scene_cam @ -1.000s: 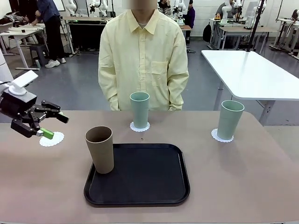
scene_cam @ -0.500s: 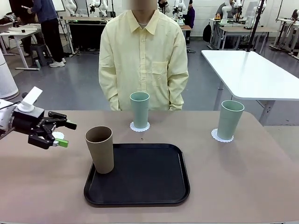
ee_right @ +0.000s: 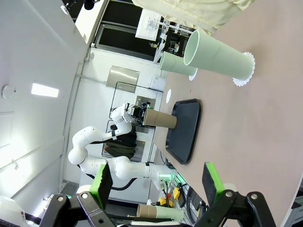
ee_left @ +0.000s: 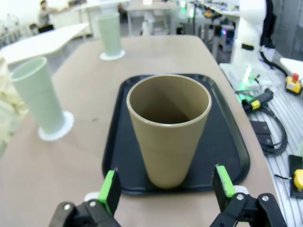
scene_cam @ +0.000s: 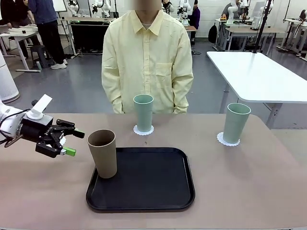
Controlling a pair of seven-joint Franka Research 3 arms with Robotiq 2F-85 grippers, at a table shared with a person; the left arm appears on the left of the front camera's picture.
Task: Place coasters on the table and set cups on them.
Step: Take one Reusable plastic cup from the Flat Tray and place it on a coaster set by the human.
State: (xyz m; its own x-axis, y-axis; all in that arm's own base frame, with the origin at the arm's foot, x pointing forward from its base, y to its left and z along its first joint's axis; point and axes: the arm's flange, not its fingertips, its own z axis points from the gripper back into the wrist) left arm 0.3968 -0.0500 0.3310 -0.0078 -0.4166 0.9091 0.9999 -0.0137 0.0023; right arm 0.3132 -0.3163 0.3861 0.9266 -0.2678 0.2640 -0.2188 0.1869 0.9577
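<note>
A tan-brown cup point(scene_cam: 102, 153) stands upright on the left side of the black tray point(scene_cam: 144, 179). Just left of it, my left gripper point(scene_cam: 76, 143) is open at cup height. In the left wrist view the tan cup point(ee_left: 168, 127) stands straight ahead of the open left gripper point(ee_left: 165, 177), with the green pads point(ee_left: 110, 189) wider than the cup and apart from it. Two mint cups point(scene_cam: 143, 112) point(scene_cam: 236, 122) each stand on a white coaster point(scene_cam: 143, 130) point(scene_cam: 227, 139). A third coaster point(scene_cam: 61, 140) peeks out behind the left gripper. My right gripper point(ee_right: 156, 182) is open and holds nothing.
A person in a yellow shirt point(scene_cam: 146, 57) stands at the table's far edge behind the middle mint cup. The tray takes up the front middle of the beige table point(scene_cam: 249, 182). A white table point(scene_cam: 259, 76) stands behind on the right.
My left gripper has moved right, off the left coaster and down beside the tan cup. The cups, the coasters and the tray have not moved.
</note>
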